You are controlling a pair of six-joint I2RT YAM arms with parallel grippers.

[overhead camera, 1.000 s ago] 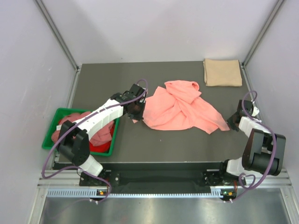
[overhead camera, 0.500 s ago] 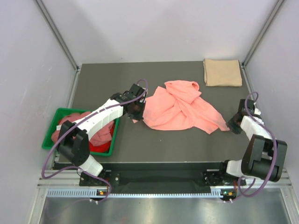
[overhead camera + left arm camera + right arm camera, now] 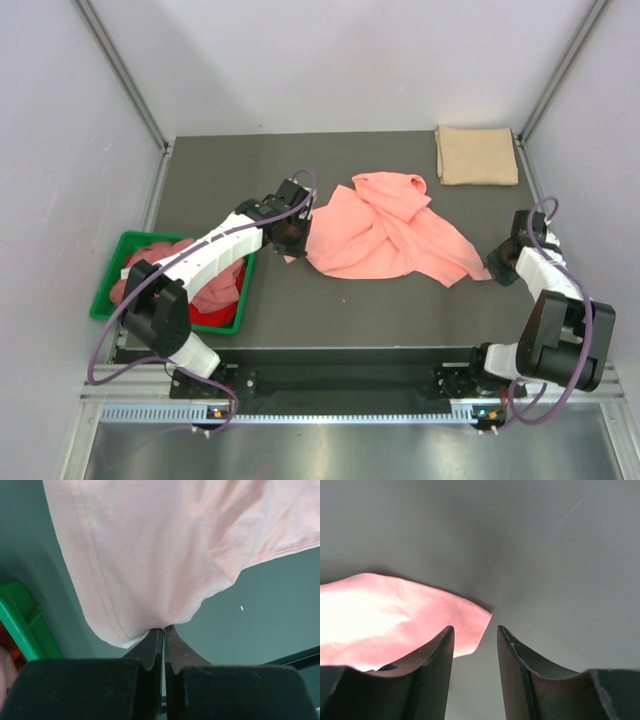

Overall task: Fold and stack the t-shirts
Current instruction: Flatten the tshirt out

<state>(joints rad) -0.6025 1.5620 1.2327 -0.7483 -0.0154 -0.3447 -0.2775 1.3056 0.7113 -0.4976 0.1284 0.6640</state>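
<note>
Dark surface [image 3: 400, 310] is carrying a salmon-pink t-shirt [image 3: 375, 235]: left tool [image 3: 163, 629] pinching its hem, right tool [image 3: 475, 628] gaping alongside.

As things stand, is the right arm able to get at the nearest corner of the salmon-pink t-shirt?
Probably yes. The right gripper stands open just beside that corner of the salmon-pink t-shirt, which lies on the table, and nothing lies between them. A small shift should do.

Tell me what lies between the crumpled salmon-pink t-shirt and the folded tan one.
Only bare dark table shows between the salmon-pink t-shirt and the folded tan t-shirt, in the top view.
</note>
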